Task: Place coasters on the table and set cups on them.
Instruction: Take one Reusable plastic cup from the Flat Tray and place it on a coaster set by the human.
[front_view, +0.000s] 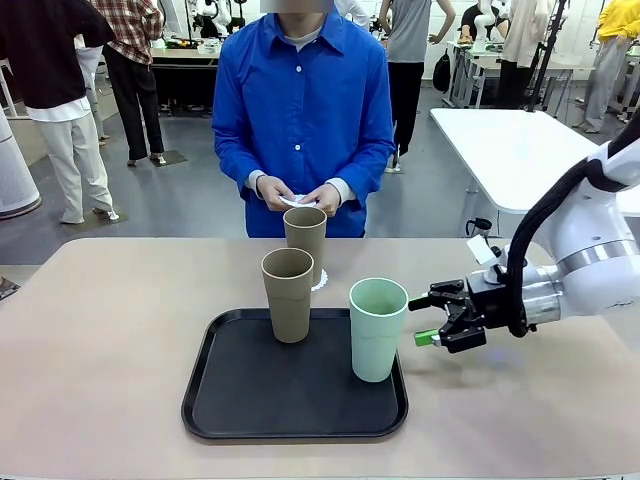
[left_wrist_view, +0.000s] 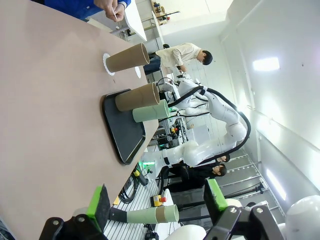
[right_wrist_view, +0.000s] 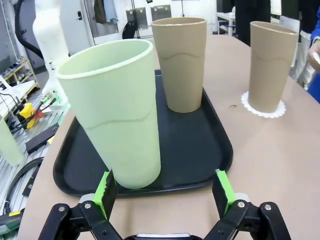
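A tan cup (front_view: 305, 238) stands on a lacy white coaster (front_view: 321, 281) on the beige table (front_view: 100, 330), just beyond the black tray (front_view: 295, 422). On the tray stand a second tan cup (front_view: 288, 295) and a mint green cup (front_view: 378, 330). My right gripper (front_view: 425, 318) hovers open just right of the mint cup (right_wrist_view: 120, 115), which sits ahead of its spread jaws (right_wrist_view: 165, 192). The person's hands hold another white coaster (front_view: 297, 201). My left gripper (left_wrist_view: 157, 202) is open and far from the tray (left_wrist_view: 125, 135).
The person in a blue shirt stands at the far edge of the table. A white-topped table (front_view: 510, 140) stands behind at the right. Bare tabletop lies left and right of the tray.
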